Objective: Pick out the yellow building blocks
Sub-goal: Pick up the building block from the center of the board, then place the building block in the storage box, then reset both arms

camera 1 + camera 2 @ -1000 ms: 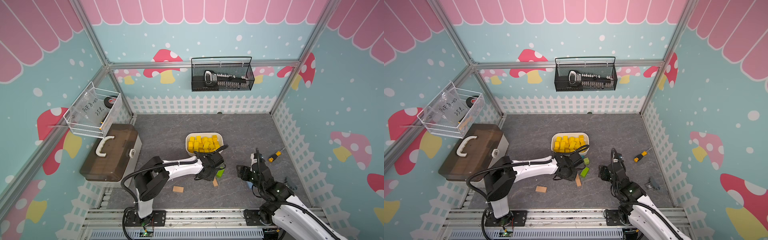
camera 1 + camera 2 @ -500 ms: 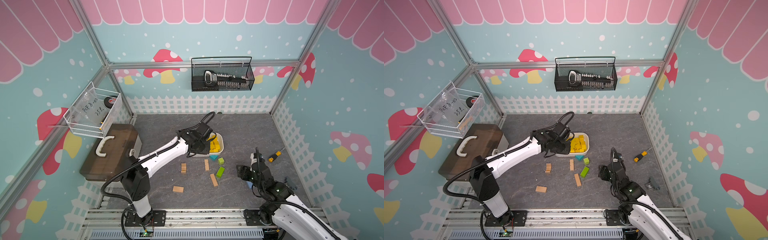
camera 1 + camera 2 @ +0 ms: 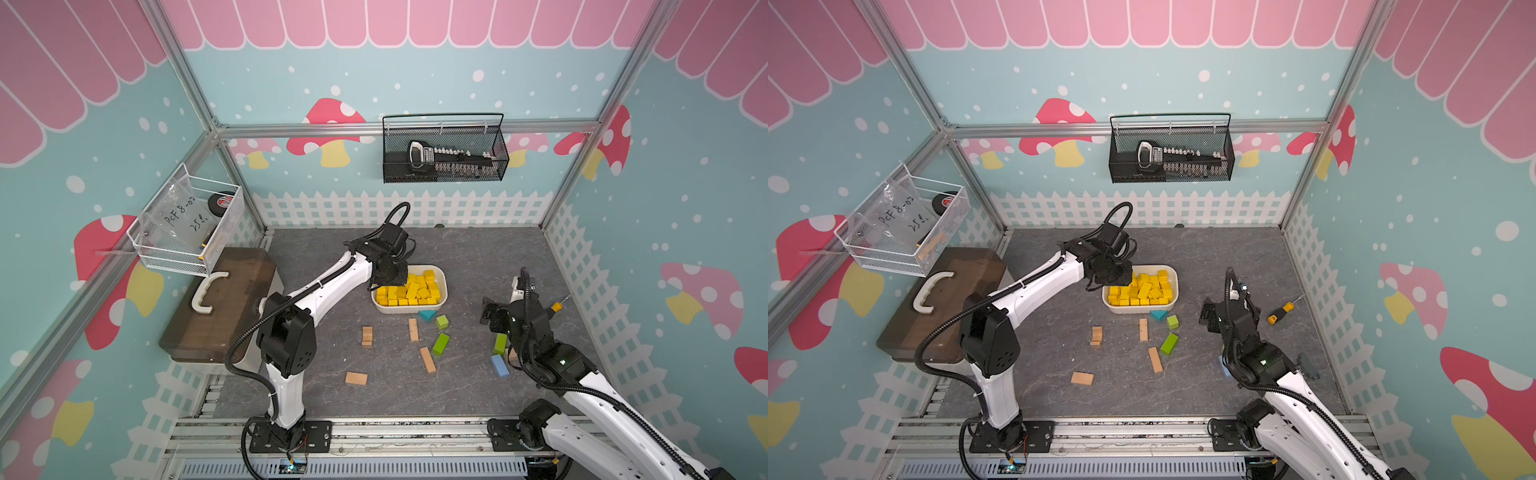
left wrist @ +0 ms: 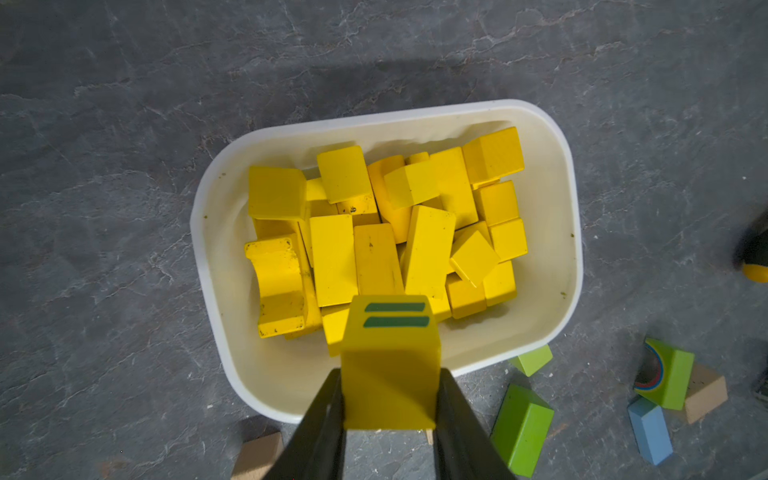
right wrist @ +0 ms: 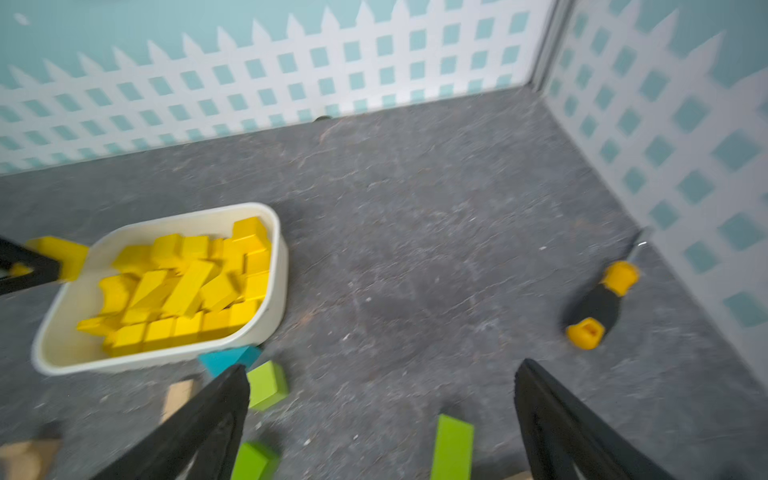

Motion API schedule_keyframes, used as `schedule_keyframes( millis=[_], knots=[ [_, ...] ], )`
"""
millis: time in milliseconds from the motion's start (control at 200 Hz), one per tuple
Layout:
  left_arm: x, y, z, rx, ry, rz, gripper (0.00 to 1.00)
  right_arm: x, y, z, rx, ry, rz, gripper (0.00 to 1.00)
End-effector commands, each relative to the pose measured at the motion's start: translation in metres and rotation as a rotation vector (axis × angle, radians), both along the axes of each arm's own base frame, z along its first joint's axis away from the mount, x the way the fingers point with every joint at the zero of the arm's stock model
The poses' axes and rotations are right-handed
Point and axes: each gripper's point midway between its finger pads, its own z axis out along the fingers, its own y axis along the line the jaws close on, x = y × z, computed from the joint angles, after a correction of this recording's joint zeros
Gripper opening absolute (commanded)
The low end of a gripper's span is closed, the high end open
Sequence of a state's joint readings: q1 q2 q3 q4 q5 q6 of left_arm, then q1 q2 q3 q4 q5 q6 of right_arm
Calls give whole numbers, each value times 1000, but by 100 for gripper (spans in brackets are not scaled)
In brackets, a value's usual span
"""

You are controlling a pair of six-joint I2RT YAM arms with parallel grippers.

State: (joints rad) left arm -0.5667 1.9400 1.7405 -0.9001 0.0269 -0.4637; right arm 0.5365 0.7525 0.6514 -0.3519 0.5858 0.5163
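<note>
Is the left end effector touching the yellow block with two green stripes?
Touching. In the left wrist view both black fingers of the left end effector press against the sides of the striped yellow block, with no gap.

Left claw (image 4: 390,376) clamped; right claw (image 5: 382,368) spread wide.

A robotics lab test cell dressed as a playroom: silver aluminium frame posts (image 3: 177,62), mushroom-print teal wall panels (image 3: 415,75), white robot arms (image 3: 328,286) bolted to a metal rail (image 3: 415,432)

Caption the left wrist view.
Left end effector holds a yellow block above the rim of a tub of yellow blocks.
</note>
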Motion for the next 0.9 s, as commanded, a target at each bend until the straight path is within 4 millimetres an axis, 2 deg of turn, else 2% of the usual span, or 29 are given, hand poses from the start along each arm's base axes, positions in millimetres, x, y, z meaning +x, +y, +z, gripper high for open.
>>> schedule_keyframes(
  millis=[0, 85, 190, 200, 205, 215, 225, 320, 365, 480, 555, 625, 691, 701, 731, 871, 896],
  knots=[
    [16, 9, -9, -17, 0, 21, 39, 11, -32, 10, -308, -76, -122, 99],
    [22, 9, -16, -21, -3, 22, 42, 20, -28, 4, -424, -123, -85, 99],
    [27, 1, -22, -44, -6, -10, 62, 20, -45, 1, -460, -170, -199, 99],
    [28, 0, -23, -49, -7, -13, 85, 20, -47, 1, -457, -173, -209, 99],
    [28, 0, -23, -50, -7, -15, 92, 21, -48, 1, -455, -175, -212, 99],
    [28, -1, -23, -52, -9, -17, 98, 21, -49, 0, -452, -177, -217, 99],
    [29, -1, -23, -55, -11, -19, 99, 22, -50, 0, -448, -181, -219, 99],
    [34, 2, -14, -77, -91, -3, 99, 28, -58, -6, -379, -227, -215, 99],
    [40, 8, -1, -100, -166, 23, 99, 30, -59, -8, -356, -261, -205, 99],
    [49, 33, 38, -169, -355, 118, 99, 38, -65, -18, -353, -310, -193, 99],
    [50, 64, 60, -147, -461, 221, 99, 48, -63, -31, -370, -279, -155, 99],
    [41, 97, 76, -76, -555, 319, 99, 57, -57, -38, -380, -274, -110, 99],
    [30, 108, 90, -72, -651, 305, 99, 65, -55, -43, -377, -285, -95, 99],
    [27, 110, 91, -69, -664, 302, 99, 62, -56, -53, -383, -265, -89, 99],
    [22, 116, 98, -69, -718, 306, 99, 64, -57, -61, -389, -251, -85, 99],
    [-10, 133, 91, -20, -954, 215, 99, 75, -62, -87, -410, -227, -90, 99],
    [-16, 144, 91, 3, -996, 245, 99, 76, -61, -91, -418, -229, -86, 99]
  ],
)
